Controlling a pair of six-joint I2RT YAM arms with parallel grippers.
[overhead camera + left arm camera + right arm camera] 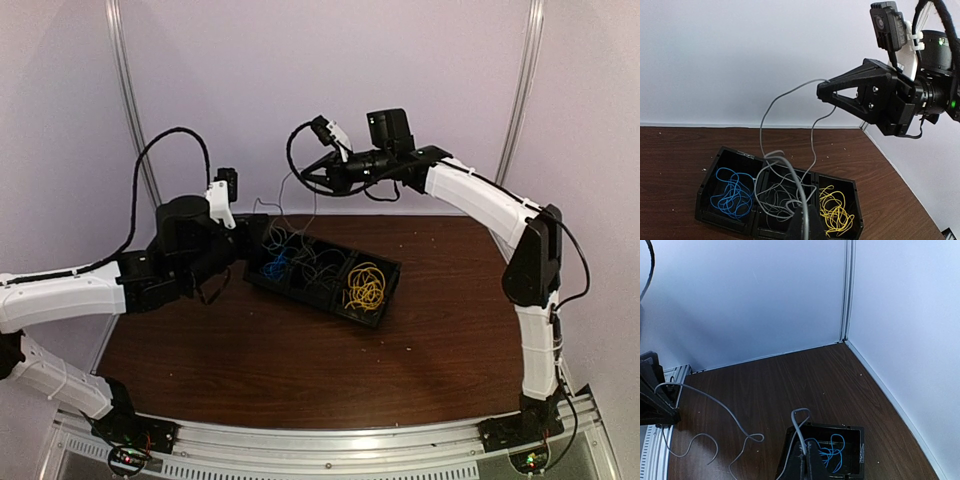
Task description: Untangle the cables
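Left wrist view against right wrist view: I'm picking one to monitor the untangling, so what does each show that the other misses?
Only the left wrist view shows the yellow cables in the tray's end compartment, and the whole right hand from outside, shut on the raised grey cable. Only the right wrist view shows the left wall corner behind the table. Both show the black tray, the blue cables, the grey cable and the wooden table.

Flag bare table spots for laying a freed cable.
Free: wide strip of table between tray and near edge; patch between tray and right arm. Crowded: left of tray under left arm, grey cable strung above it.
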